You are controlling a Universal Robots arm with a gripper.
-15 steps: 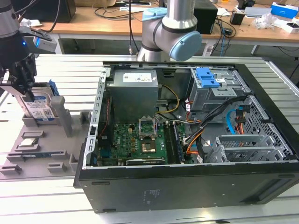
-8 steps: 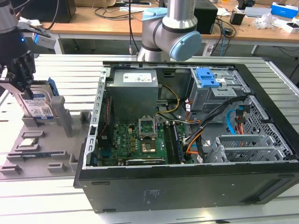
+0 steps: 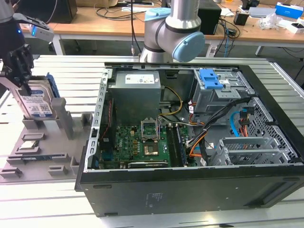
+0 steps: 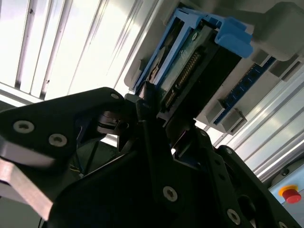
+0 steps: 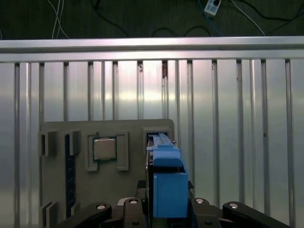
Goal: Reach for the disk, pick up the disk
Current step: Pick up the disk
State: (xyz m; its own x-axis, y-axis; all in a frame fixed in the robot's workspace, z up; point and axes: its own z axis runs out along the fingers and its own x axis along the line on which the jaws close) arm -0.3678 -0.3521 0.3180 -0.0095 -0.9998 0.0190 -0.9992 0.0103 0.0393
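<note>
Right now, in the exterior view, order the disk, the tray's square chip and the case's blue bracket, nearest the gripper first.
From the gripper:
1. Disk, upright, right at it.
2. Square chip, flat on the gray tray, below the disk.
3. Blue bracket, inside the case, toward the exterior view's right.

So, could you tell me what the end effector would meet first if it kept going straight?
The disk: the end effector points right at its blue-framed edge, probably touching it.
</note>
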